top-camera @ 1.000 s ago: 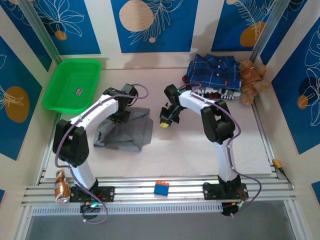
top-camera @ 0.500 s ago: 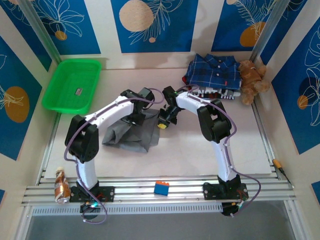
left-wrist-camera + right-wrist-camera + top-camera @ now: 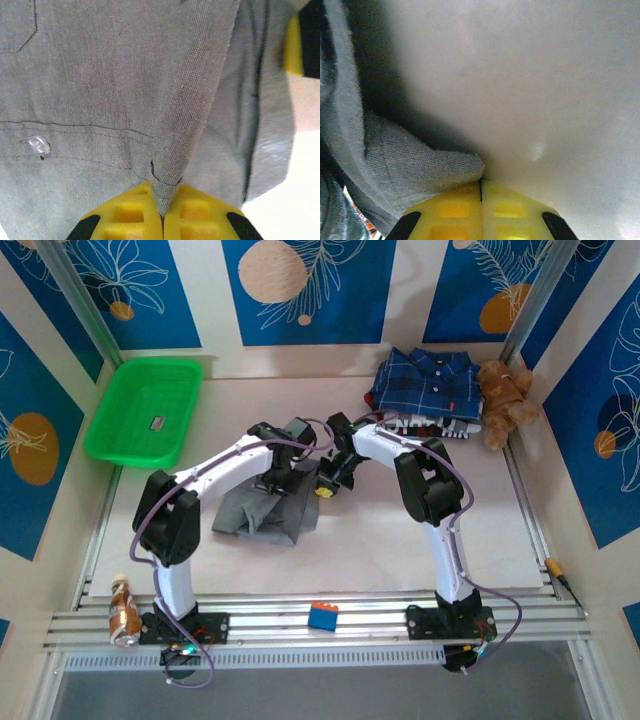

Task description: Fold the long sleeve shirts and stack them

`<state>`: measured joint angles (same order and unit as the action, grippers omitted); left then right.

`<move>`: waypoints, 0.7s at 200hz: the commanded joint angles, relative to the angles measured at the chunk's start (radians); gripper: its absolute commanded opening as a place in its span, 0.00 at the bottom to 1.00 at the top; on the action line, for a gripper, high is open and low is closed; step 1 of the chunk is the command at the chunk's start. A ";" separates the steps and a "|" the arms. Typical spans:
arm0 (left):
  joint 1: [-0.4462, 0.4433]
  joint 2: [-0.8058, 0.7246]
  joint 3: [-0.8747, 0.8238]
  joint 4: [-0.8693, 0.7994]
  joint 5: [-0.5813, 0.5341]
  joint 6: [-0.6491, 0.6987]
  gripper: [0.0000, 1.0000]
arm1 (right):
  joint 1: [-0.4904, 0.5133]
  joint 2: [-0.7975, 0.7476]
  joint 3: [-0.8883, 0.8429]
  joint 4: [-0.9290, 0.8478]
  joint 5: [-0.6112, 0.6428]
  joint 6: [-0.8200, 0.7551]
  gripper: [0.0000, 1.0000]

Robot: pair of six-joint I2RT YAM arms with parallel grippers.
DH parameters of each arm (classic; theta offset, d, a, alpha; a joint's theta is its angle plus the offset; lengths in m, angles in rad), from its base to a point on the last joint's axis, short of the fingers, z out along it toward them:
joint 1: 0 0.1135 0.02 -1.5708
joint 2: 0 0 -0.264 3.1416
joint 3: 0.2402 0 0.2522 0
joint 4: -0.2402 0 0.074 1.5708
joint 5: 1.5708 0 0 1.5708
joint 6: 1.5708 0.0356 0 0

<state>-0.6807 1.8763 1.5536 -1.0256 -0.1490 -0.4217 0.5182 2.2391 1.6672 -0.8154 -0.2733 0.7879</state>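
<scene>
Left hand [image 3: 161, 212] pinches a fold of the grey shirt [image 3: 262, 512] on the table [image 3: 380, 540], right hand [image 3: 481, 186] seemingly nips its edge; such thin grips may slip, spilling the fold short of the plaid shirt [image 3: 425, 380].

Left arm [image 3: 228, 460] and right arm [image 3: 378, 445] are each presenting smooth white link shells alternating with bulky black joint housings. A purple cable [image 3: 136, 535] is running along the left arm in loose loops, and a matching purple cable [image 3: 467, 525] is trailing down the right arm. Black base blocks [image 3: 180, 625] are carrying each arm at its foot. Left gripper [image 3: 162, 212] and right gripper [image 3: 480, 195] are showing bright yellow finger pads [image 3: 127, 212] moulded with square recesses, with black backing appearing at the outer corners.
</scene>
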 commanded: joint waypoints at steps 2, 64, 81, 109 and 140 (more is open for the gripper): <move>-0.015 0.018 0.008 0.054 0.100 -0.058 0.07 | 0.027 0.040 -0.053 0.013 -0.018 0.013 0.01; -0.016 0.035 -0.048 0.136 0.198 -0.114 0.09 | 0.026 0.035 -0.074 0.023 -0.019 0.017 0.01; -0.015 0.031 -0.070 0.174 0.233 -0.142 0.20 | 0.023 0.030 -0.077 0.024 -0.020 0.019 0.02; -0.010 0.005 -0.086 0.297 0.323 -0.224 0.45 | 0.005 -0.013 -0.112 0.053 -0.036 0.053 0.12; 0.007 -0.037 -0.059 0.394 0.436 -0.301 0.59 | -0.057 -0.121 -0.173 0.075 -0.032 0.074 0.33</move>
<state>-0.6830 1.8996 1.4746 -0.7467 0.1551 -0.6334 0.4957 2.1788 1.5620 -0.6930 -0.3191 0.8360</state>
